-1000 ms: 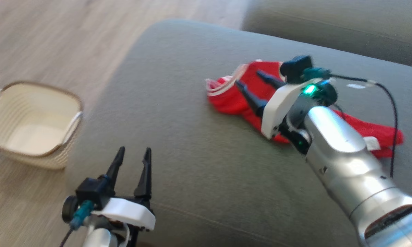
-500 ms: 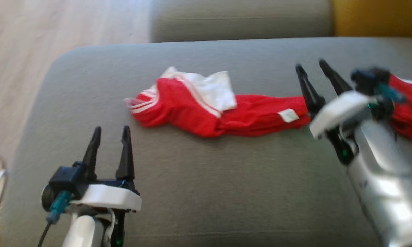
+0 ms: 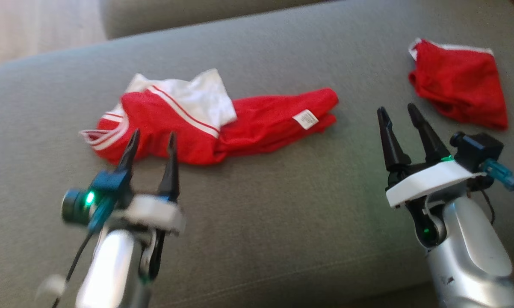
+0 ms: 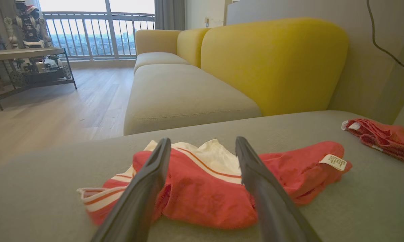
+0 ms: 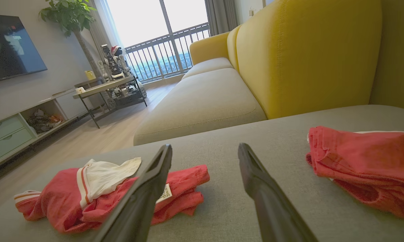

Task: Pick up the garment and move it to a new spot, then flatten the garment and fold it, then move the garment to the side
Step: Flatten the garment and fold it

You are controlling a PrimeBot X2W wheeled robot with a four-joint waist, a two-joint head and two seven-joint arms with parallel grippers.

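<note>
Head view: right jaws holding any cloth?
No, the right gripper has its jaws open over bare sofa cushion, nothing between them.

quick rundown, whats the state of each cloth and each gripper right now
red and white garment, crumpled in a heap on the grey cushion, tag showing
other red garment, bunched up, lying apart to the right
left gripper, open, empty, pointed at the heap
right gripper, open, empty, between the two garments
</note>
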